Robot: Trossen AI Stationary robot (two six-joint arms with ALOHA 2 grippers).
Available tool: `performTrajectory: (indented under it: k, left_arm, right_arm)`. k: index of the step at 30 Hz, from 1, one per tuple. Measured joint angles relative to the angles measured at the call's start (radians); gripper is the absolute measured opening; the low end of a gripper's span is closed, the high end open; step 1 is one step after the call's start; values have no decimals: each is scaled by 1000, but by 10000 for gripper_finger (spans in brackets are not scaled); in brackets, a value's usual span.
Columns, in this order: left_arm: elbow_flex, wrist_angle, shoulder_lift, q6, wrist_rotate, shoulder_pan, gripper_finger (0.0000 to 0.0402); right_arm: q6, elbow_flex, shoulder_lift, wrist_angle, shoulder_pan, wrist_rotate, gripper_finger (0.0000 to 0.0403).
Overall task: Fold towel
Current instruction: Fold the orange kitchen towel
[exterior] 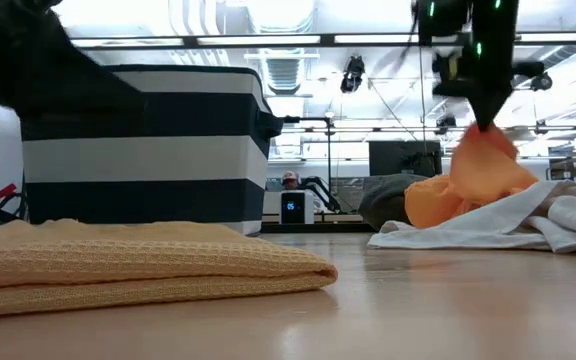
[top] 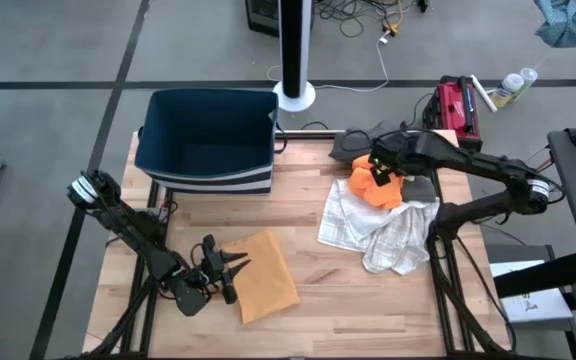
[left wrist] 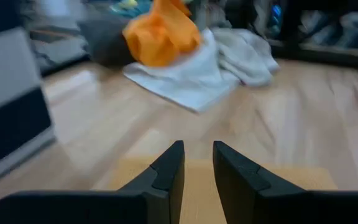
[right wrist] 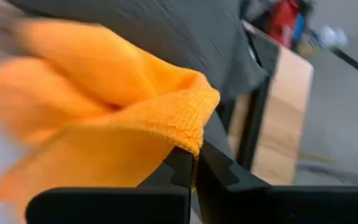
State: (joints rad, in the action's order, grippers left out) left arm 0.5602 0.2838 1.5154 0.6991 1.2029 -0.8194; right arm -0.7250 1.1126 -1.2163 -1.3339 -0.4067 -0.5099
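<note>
A folded tan towel lies flat on the table's near left part. My left gripper stands at its left edge, pointing almost level across it, open by a narrow gap with nothing between its fingers. At the far right an orange towel sits on a heap with a white checked towel and a grey cloth. My right gripper is above the heap, shut on the orange towel. My right gripper pinches a folded edge of the orange towel between its two fingers, coming from above and slanting down. The pinched part is drawn up into a peak, while the towel's lower part rests on the white towel.
A dark blue bin with white stripes stands at the far left of the table. Another grey cloth lies at the far edge behind the heap. Bare wood shows between the tan towel and the heap.
</note>
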Motion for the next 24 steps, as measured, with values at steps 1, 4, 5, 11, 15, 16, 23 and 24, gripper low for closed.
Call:
performTrajectory:
  k: [1, 4, 5, 11, 15, 16, 23, 24]
  left_arm:
    - [0, 21, 0, -6, 31, 5, 76]
    - [0, 128, 0, -97, 124, 24, 76]
    - [0, 173, 0, -146, 143, 33, 76]
    - [0, 492, 8, -492, -3, 125, 76]
    - [0, 601, 25, -567, -257, 193, 76]
    - [0, 604, 33, -562, -276, 203, 76]
    - [11, 692, 127, -533, -280, 221, 77]
    - [21, 725, 151, -543, -291, 223, 79]
  right_arm:
    - [-16, 33, 7, -6, 39, 6, 2]
    - [-73, 128, 7, -29, 164, 20, 1]
    - [-93, 157, -2, -33, 211, 20, 1]
    - [-166, 301, -122, -15, 453, 9, 1]
    - [-165, 442, -274, -13, 567, -16, 0]
    - [-156, 487, -312, -14, 590, -18, 0]
    - [-22, 854, -556, -20, 686, -24, 0]
    - [-2, 900, -585, -23, 689, -23, 0]
